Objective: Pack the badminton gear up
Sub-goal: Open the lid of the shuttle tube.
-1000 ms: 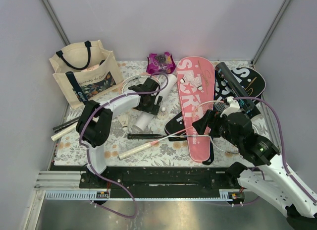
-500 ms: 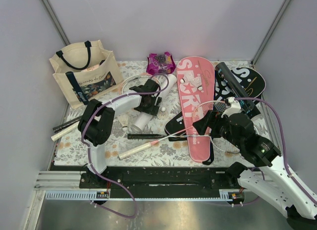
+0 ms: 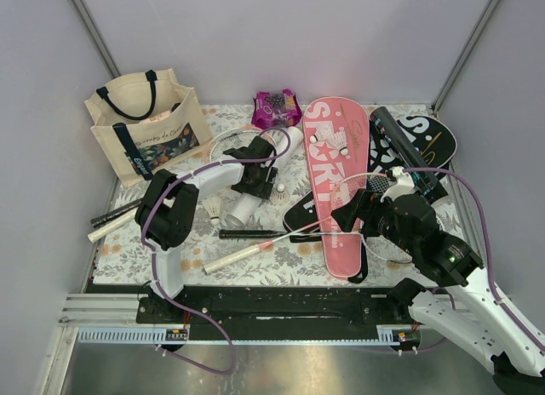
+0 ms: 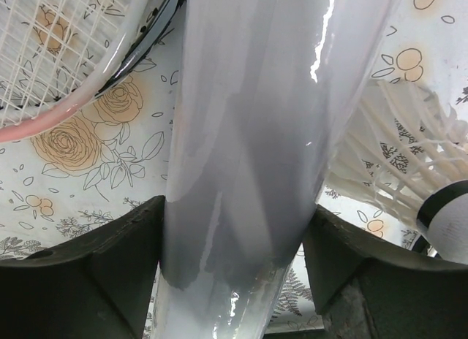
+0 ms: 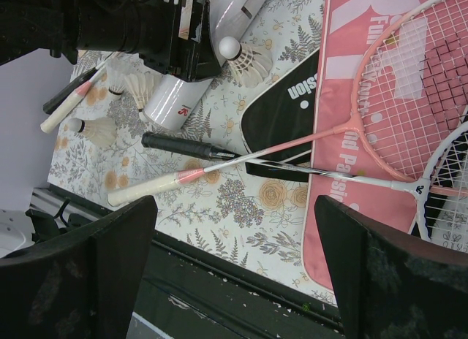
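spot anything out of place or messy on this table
The purple-pink snack packet at the far edge is not badminton gear. Loose shuttlecocks lie scattered around the white tube, and two rackets lie crossed, shafts overlapping, partly on the pink cover.

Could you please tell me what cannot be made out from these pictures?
Left wrist view: the white tube crosses the frame, both ends cut off by the edges.
Top view: the tote's contents, if any, are hidden by its front wall.
Right wrist view: the pink racket's head is cut off by the right edge.
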Action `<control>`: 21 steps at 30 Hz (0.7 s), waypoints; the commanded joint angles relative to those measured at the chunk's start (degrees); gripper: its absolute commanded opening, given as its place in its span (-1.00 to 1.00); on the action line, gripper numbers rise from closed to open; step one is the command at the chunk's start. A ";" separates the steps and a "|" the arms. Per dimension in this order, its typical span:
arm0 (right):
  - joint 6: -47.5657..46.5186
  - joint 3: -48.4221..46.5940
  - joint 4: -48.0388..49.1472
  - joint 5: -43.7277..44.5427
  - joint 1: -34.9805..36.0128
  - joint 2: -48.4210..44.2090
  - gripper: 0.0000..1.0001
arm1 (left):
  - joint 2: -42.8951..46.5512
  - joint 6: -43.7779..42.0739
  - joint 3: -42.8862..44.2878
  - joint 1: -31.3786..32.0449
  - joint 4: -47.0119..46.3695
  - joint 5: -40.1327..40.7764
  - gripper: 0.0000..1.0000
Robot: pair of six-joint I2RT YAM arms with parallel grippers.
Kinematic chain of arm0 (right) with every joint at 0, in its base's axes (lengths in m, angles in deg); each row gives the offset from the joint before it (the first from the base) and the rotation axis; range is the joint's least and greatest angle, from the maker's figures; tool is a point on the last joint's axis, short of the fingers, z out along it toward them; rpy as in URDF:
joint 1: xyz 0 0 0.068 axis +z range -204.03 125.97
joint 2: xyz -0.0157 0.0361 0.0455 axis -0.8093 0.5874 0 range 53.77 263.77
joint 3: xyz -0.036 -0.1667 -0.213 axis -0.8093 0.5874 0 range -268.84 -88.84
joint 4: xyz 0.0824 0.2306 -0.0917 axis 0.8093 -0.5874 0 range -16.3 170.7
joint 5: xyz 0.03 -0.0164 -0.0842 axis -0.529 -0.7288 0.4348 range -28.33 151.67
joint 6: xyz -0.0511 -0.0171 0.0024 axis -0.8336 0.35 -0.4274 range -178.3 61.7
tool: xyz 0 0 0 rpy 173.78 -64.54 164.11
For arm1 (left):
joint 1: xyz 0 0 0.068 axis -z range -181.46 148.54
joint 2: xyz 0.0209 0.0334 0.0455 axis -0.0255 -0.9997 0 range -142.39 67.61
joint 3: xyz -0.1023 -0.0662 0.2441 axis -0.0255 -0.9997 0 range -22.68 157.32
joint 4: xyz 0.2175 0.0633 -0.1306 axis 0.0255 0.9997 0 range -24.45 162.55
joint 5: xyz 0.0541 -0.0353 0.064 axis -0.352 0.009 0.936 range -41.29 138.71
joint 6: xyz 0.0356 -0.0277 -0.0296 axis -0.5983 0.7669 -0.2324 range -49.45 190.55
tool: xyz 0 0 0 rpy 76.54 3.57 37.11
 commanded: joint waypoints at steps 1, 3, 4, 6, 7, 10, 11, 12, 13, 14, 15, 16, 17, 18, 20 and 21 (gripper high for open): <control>0.07 -1.05 1.77 -0.31 -0.16 -0.18 0.96 | 3.02 1.60 2.43 -0.28 0.61 -0.19 0.34; -0.02 -0.88 1.94 -0.13 -0.16 -0.09 0.96 | 4.51 2.13 2.87 -0.37 1.14 -0.28 0.32; -0.11 -0.88 2.12 -0.22 -0.16 0.17 0.96 | 5.39 2.48 3.22 -0.28 1.49 -0.37 0.31; 0.07 -0.62 2.65 -0.22 -0.16 0.17 0.96 | 6.88 3.09 3.57 -0.37 2.02 -0.54 0.29; 0.07 -0.61 2.74 -0.22 -0.24 0.35 0.96 | 7.67 3.27 3.83 -0.28 2.19 -0.46 0.29; 0.07 -0.53 3.35 -0.83 -0.16 0.88 0.97 | 10.22 4.32 4.27 -0.37 2.37 -0.89 0.26; 0.07 -0.53 3.79 -1.10 -0.24 0.97 0.97 | 11.10 4.76 4.45 -0.45 2.46 -1.24 0.24; 0.07 -0.44 4.05 -1.27 -0.16 1.05 0.96 | 11.98 5.38 4.54 -0.54 2.37 -1.94 0.23; -0.02 -0.44 4.32 -1.36 -0.16 1.05 0.96 | 12.77 5.90 4.54 -0.72 2.46 -2.47 0.22; -0.02 -0.35 4.58 -1.45 -0.16 1.23 0.95 | 13.48 6.69 4.71 -0.89 2.37 -3.00 0.21; -0.02 -0.44 4.84 -1.45 -0.16 1.49 0.95 | 14.35 7.40 4.63 -0.98 2.28 -3.53 0.19; -0.11 -0.44 5.19 -1.54 -0.16 1.67 0.94 | 15.23 8.01 4.63 -1.16 1.94 -4.23 0.18; -0.11 -0.53 5.28 -1.62 -0.24 1.93 0.93 | 16.02 8.80 4.54 -1.33 1.58 -4.93 0.18; -0.28 -0.61 5.63 -1.80 -0.24 2.19 0.92 | 16.73 9.50 4.45 -1.42 1.23 -5.55 0.17; -0.54 -0.53 6.51 -2.68 -0.16 2.72 0.91 | 18.66 11.35 3.75 -1.77 0.36 -6.95 0.15; -0.72 -0.35 7.30 -3.20 -0.24 2.99 0.89 | 19.45 12.66 3.23 -2.12 -0.08 -8.44 0.13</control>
